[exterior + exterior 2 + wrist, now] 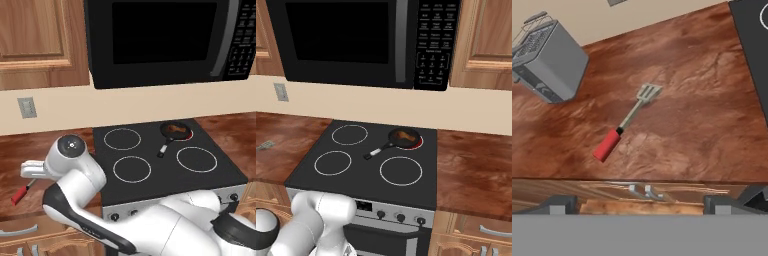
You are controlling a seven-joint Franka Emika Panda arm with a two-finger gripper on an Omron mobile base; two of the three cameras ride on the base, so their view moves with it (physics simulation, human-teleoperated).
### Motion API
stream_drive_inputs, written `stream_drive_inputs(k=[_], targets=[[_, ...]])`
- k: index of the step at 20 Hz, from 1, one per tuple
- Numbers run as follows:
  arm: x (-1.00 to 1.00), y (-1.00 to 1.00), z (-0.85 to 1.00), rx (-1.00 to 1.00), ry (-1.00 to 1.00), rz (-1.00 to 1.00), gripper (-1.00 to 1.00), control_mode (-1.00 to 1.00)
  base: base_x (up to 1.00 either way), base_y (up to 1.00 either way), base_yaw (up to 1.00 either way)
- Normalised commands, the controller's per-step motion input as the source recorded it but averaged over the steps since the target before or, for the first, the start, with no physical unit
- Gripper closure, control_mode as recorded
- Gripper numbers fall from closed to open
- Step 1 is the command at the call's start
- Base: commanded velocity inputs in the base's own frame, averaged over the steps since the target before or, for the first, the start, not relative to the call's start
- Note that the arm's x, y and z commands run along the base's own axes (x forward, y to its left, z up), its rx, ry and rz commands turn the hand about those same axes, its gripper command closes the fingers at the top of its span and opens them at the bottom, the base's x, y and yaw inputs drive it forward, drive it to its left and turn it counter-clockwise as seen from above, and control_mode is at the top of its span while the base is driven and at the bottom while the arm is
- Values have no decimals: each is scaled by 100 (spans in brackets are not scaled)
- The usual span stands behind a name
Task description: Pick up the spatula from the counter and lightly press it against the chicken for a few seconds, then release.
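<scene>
Hovering over the wooden counter (702, 100) left of the cooktop (160, 176), the gripper (644, 205) looks down on the spatula (627, 122). Jaws are spread wide, tips well apart and not touching it. The spatula lies flat on the wood, slotted metal head toward the back wall and slightly toward the cooktop, red handle toward the counter's front edge. In the hand view it sits between the toaster (547, 60) and the cooktop edge, apart from both. In the left base view the red handle pokes out below the arm's wrist. The chicken (176, 129) is in the small black pan (163, 148) on the rear right burner (186, 136), which glows red. The pan handle points toward the cooktop centre. A black microwave (160, 40) hangs above the cooktop.
</scene>
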Motion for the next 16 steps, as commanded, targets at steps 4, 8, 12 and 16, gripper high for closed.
stream_drive_inputs(k=[4, 8, 12, 16], targets=[[8, 25, -18, 2, 0, 0, -100, -100, 0, 0, 0], [13, 24, -14, 1, 0, 0, -100, -100, 0, 0, 0], [21, 23, -7, 1, 2, 0, -100, -100, 0, 0, 0], [24, 27, -9, 1, 5, 0, -100, -100, 0, 0, 0]])
